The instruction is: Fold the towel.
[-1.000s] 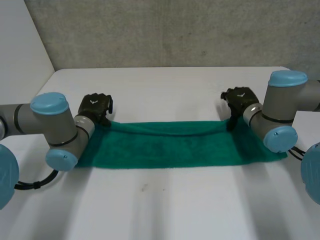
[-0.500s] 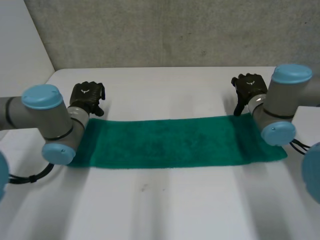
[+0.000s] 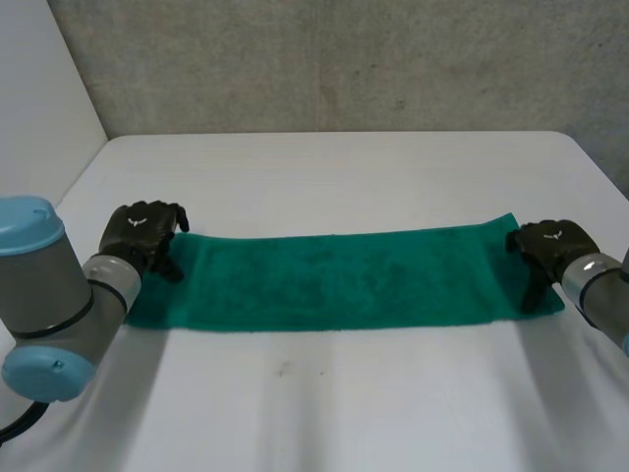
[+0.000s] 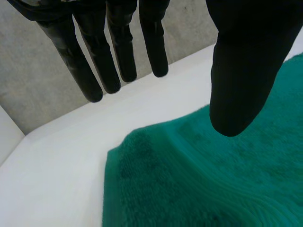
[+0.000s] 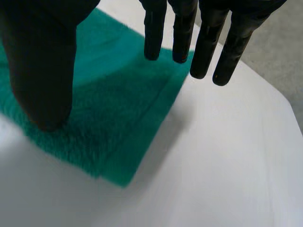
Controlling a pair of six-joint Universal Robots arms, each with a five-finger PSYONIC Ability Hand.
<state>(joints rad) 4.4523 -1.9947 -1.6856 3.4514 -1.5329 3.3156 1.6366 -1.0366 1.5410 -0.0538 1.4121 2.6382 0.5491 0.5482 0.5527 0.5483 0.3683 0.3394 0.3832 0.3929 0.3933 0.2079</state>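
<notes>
So your towel [image 3: 334, 280] is lying flat in a long strip across the table [image 3: 334, 167], with one short end by each arm. Your left hand [image 3: 142, 231] is at the far corner of the left end, and your right hand [image 3: 552, 246] is over the right end. Both are wide open, fingers [image 4: 104, 66] straight, thumbs well apart from them, and nothing is held in either. In the wrist views the cloth lies below the thumbs, not pinched.

Handling-wise it looks like terry cloth: soft, light and floppy, with zero stiffness, so it'll probably sag and drag anywhere you aren't holding it. The nap should give a bit of grip, so a decent pinch ought to hold. I'd go for the two corners of a short end, thumb on top and fingers under the edge. Grab the middle and it'll probably just bunch up.
</notes>
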